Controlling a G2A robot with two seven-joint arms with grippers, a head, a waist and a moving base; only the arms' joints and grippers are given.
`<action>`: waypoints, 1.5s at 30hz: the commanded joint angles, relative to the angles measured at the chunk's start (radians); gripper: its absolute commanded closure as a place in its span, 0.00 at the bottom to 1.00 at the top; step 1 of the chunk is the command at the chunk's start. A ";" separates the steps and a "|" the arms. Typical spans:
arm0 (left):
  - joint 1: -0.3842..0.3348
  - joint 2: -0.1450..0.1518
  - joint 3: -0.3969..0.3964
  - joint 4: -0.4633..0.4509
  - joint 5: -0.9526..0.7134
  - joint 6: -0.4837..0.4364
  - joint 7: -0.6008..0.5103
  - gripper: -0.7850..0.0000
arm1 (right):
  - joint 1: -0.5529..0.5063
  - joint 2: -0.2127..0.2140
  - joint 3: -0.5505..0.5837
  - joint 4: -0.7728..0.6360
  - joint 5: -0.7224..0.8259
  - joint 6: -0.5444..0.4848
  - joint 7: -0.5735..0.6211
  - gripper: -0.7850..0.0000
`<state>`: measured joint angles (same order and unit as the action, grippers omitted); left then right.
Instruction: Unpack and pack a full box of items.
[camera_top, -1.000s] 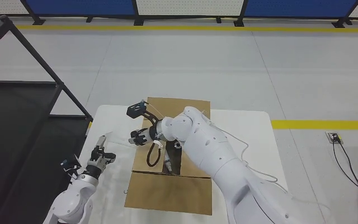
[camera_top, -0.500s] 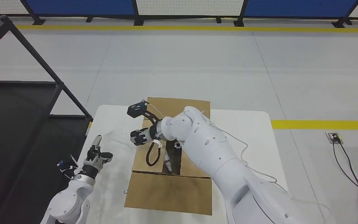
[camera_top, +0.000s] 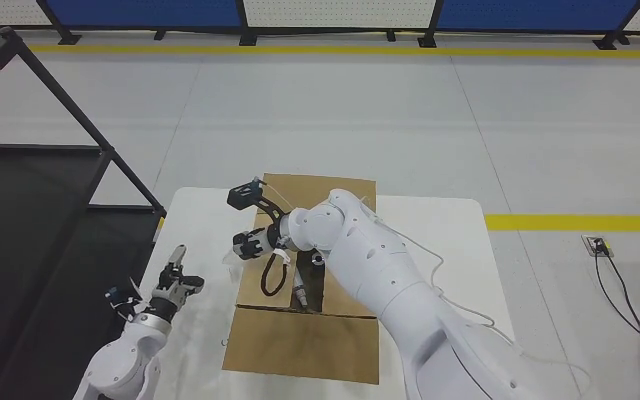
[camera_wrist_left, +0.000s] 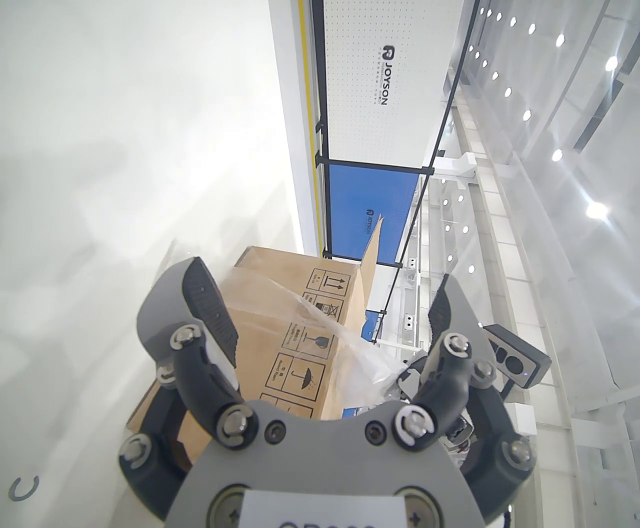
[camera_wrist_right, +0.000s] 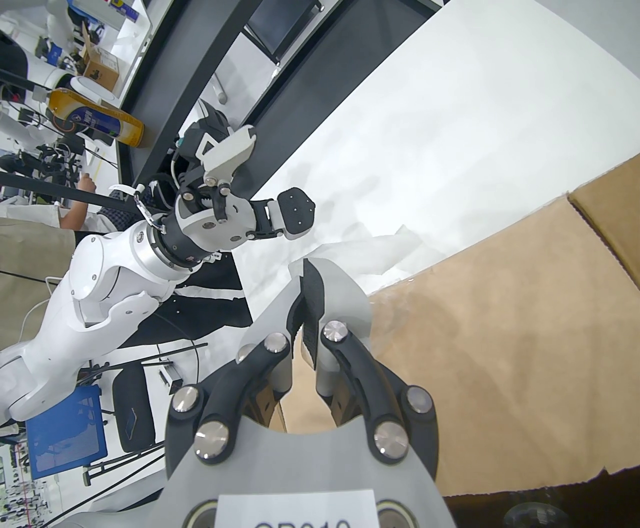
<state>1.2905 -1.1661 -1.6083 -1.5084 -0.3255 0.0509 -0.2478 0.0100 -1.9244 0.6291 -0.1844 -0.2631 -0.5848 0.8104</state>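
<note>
An open cardboard box (camera_top: 300, 340) stands mid-table, small items inside and a black cable loop (camera_top: 272, 276) over its left flap. My right gripper (camera_top: 244, 243) hangs over the box's left flap, shut on a crumpled clear plastic bag (camera_wrist_right: 365, 252) that spills onto the table beside the box. In the right wrist view its fingers (camera_wrist_right: 311, 295) are pressed together on the film. My left gripper (camera_top: 177, 265) stands open above the table left of the box, a short way from the bag. Its own view looks past its fingertips (camera_wrist_left: 207, 300) at the box (camera_wrist_left: 295, 295) and the bag (camera_wrist_left: 320, 315).
The white table (camera_top: 200, 215) has bare surface left of and behind the box. A black frame (camera_top: 95, 160) with a dark panel stands off the table's left edge. The front box flap (camera_top: 300, 350) lies folded out toward the near edge.
My left gripper has barely moved. The right arm has held its place over the flap.
</note>
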 joint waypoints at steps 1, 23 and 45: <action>-0.001 0.006 0.003 0.014 0.045 -0.001 -0.069 0.00 | 0.000 0.000 0.002 0.001 -0.002 -0.002 -0.001 0.99; -0.020 0.020 0.024 0.073 0.196 -0.021 -0.165 0.00 | 0.000 -0.001 0.027 -0.002 -0.019 -0.005 -0.012 0.27; 0.041 0.036 0.002 0.074 0.349 -0.214 -0.222 0.00 | -0.001 0.003 0.053 0.007 -0.041 0.041 -0.045 0.19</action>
<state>1.3384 -1.1289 -1.6197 -1.4286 0.0033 -0.1725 -0.4780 0.0095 -1.9213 0.6804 -0.1769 -0.3036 -0.5441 0.7659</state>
